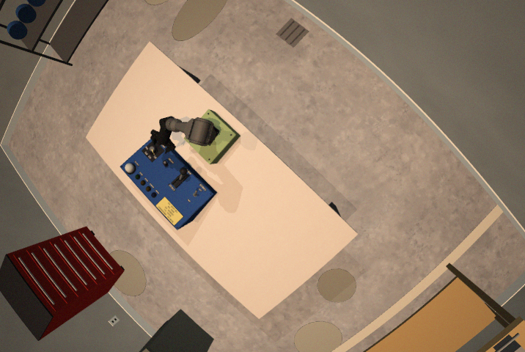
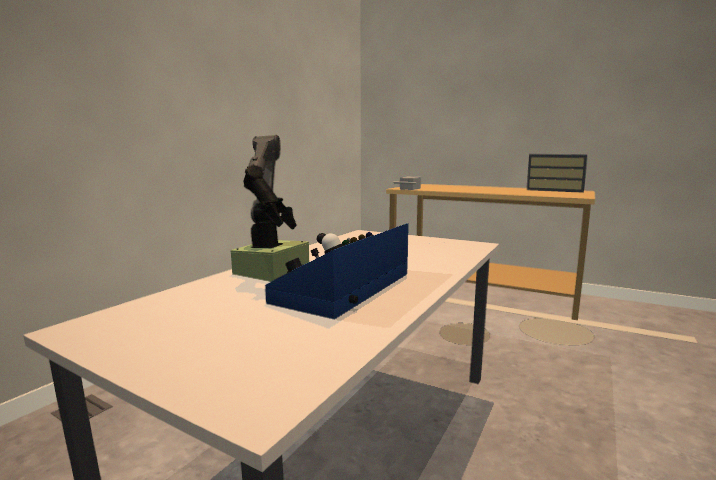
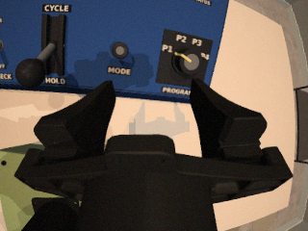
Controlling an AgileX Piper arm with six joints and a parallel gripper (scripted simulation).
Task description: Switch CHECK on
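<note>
The blue console (image 1: 167, 184) stands on the table beside the arm's green base. My gripper (image 3: 151, 88) is open and empty, and hovers above the console's near edge, between the MODE switch (image 3: 119, 50) and the PROGRAM knob (image 3: 183, 61). The CYCLE lever (image 3: 38, 61) with its black ball is to the left. Only the last letters of the CHECK label (image 3: 4, 76) show at the wrist view's left edge; its switch is cut off there. In the overhead view a small toggle (image 1: 195, 193) sits beyond the lever, far from my gripper (image 1: 155, 146).
The green base block (image 1: 215, 136) stands close behind the console. The console's back (image 2: 342, 271) faces the exterior view.
</note>
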